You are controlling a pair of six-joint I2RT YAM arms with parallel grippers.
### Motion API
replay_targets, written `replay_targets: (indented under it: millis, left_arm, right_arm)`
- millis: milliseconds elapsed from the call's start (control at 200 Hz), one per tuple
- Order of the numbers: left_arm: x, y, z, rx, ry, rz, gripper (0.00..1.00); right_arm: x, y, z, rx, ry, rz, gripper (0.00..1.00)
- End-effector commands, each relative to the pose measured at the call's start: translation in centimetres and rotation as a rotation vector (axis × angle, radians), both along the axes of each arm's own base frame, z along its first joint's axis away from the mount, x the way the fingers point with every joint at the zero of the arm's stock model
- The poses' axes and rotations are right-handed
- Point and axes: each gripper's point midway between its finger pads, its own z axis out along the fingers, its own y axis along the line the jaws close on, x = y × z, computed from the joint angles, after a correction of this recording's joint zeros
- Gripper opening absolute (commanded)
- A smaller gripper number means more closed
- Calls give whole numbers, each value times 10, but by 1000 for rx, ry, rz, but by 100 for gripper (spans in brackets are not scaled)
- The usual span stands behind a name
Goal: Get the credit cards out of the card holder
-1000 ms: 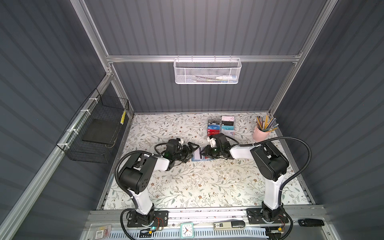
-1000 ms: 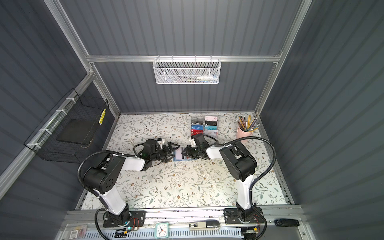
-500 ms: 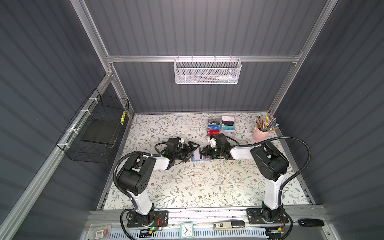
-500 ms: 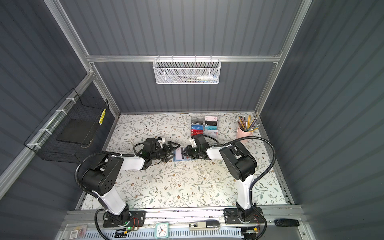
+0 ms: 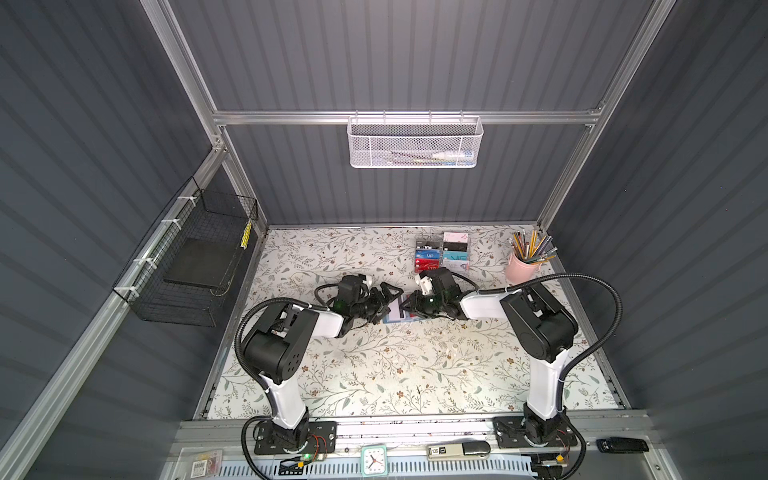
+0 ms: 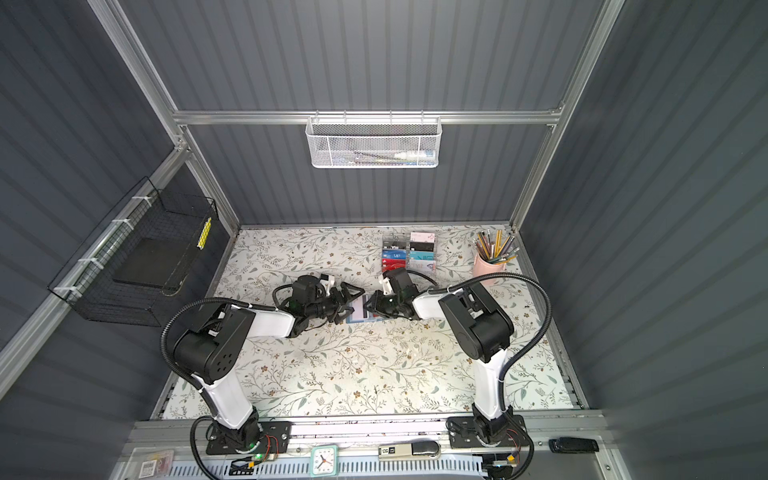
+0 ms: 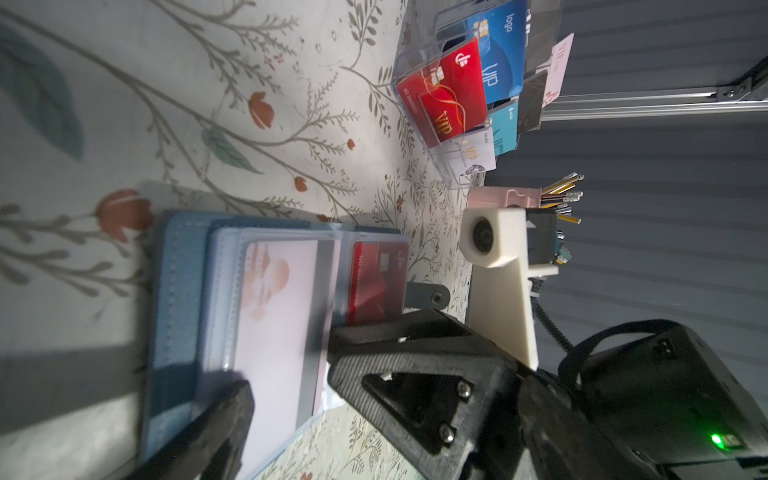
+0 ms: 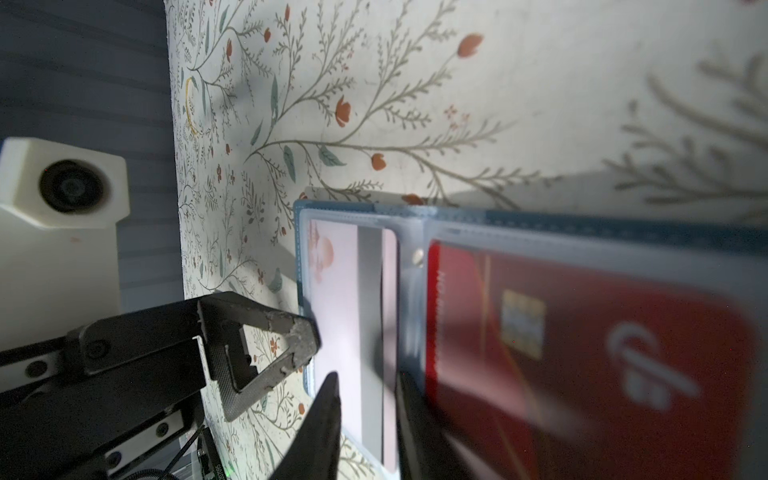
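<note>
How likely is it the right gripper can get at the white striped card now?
Probably yes: the card holder lies open and the right gripper sits right over the white striped card; only the clear sleeve seems in the way.

card holder (image 5: pixel 399 320) on table (image 5: pixel 415 365), card rack (image 5: pixel 442 251) behind

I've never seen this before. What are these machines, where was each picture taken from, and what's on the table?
Two robot arms stand at a flowered table. Two pictures look down from overhead; two come from cameras on their wrists. Between the arms lies an open blue card holder with a white card and a red card in clear sleeves; behind are a card rack and a pencil cup. The left fingers are spread wide, the right fingers narrowly parted over the white card. Nothing looks gripped.
</note>
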Motion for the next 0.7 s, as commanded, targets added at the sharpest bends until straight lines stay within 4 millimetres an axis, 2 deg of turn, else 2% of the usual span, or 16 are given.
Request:
replay_targets:
  millis: [0,450,690]
  left_arm:
    - [-2,3,-16,31,27,4,100]
    - [-5,26,-39,84,73,39,100]
    - [-8,26,-51,75,90,30,100]
  right_arm:
    - [-10,-8,-17,-58,48,1,27]
    - [-11,-1,-19,-3,55,8,27]
    - [-11,4,-13,59,47,13,27]
